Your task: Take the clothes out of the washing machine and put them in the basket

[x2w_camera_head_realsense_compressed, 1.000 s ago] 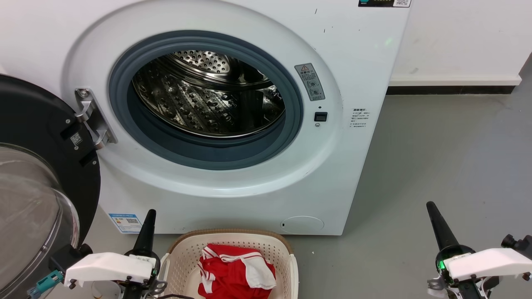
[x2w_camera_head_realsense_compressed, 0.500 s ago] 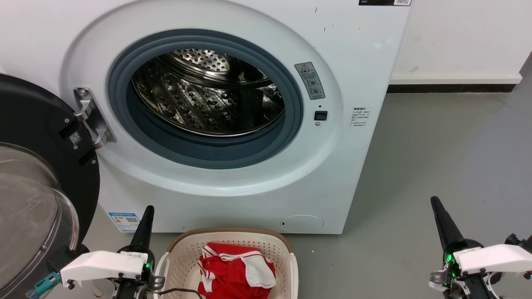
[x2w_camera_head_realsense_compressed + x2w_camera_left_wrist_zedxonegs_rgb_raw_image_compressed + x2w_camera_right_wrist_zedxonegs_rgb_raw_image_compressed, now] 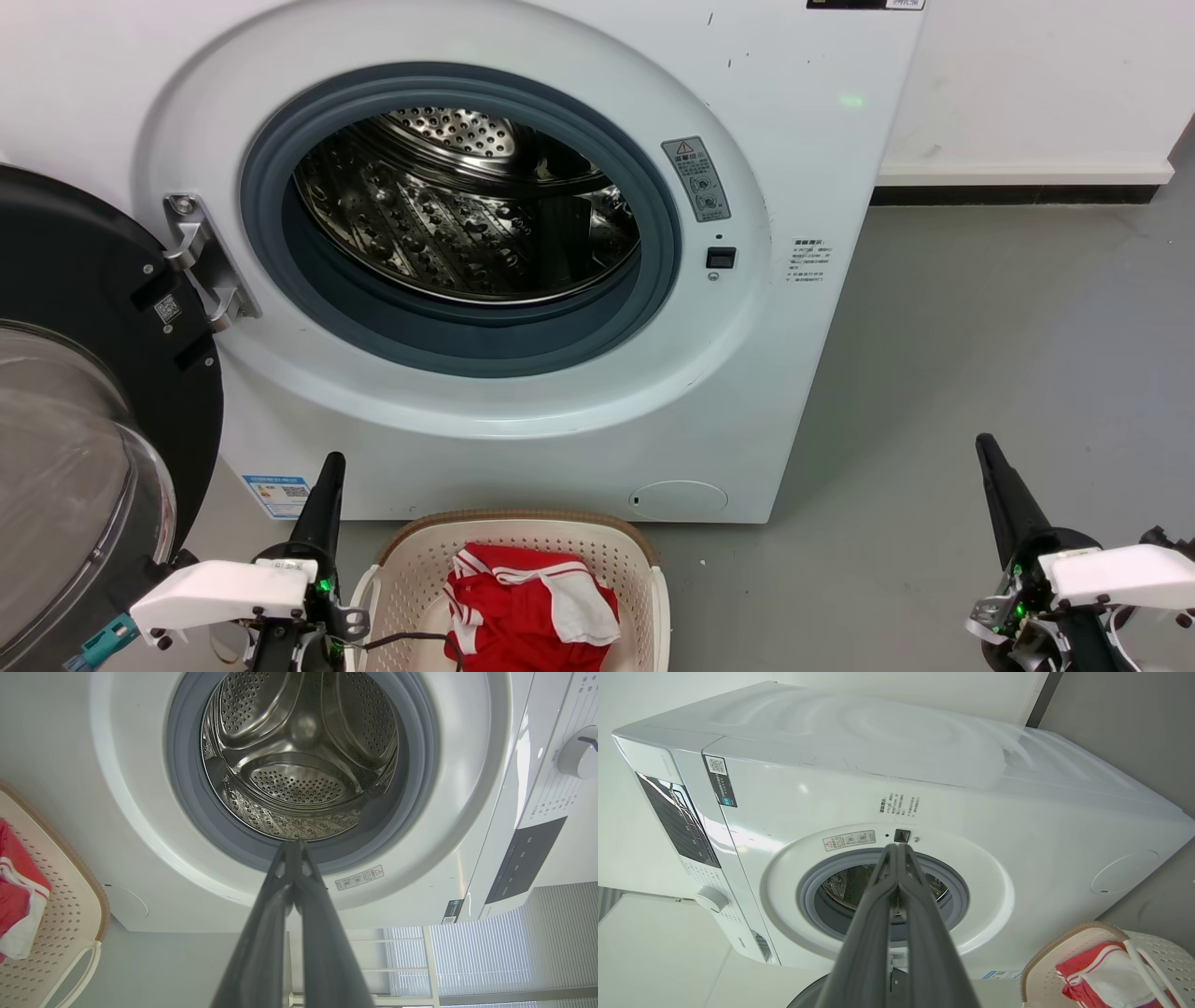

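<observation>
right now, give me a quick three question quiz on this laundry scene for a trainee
1. True or false: a garment lies inside the washing machine's steel drum.
2. Where are the red clothes? A) in the basket B) on the floor C) on the door
3. Fill in: the left gripper and right gripper are both ____.
Key: 1 false; 2 A; 3 shut.

left tool (image 3: 330, 464): fingers pressed together, pointing up | right tool (image 3: 986, 446): fingers pressed together, tips leaning left
</observation>
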Robot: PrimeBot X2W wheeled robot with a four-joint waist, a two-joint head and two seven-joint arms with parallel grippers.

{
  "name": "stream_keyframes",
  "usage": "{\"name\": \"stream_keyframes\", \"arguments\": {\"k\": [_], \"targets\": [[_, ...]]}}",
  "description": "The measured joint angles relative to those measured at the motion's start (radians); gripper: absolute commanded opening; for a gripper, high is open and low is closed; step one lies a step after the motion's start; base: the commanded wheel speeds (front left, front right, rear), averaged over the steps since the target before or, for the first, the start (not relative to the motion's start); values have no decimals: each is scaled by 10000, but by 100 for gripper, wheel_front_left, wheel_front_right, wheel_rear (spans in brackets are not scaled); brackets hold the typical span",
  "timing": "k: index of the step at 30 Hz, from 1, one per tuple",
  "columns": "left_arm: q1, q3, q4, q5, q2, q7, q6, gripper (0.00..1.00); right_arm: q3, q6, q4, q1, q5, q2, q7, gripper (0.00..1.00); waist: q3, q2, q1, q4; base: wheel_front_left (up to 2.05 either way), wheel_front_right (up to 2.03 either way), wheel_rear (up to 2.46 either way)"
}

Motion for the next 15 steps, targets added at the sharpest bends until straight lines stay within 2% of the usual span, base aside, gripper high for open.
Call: {"name": "stream_keyframes", "arguments": {"k": [15], "targets": [[-74, 205, 109, -1024, -102, 182, -113, 0, -151, 0, 142, -187, 1124, 15, 105, 0, 53, 0, 0, -3, 0, 0, 0]]}}
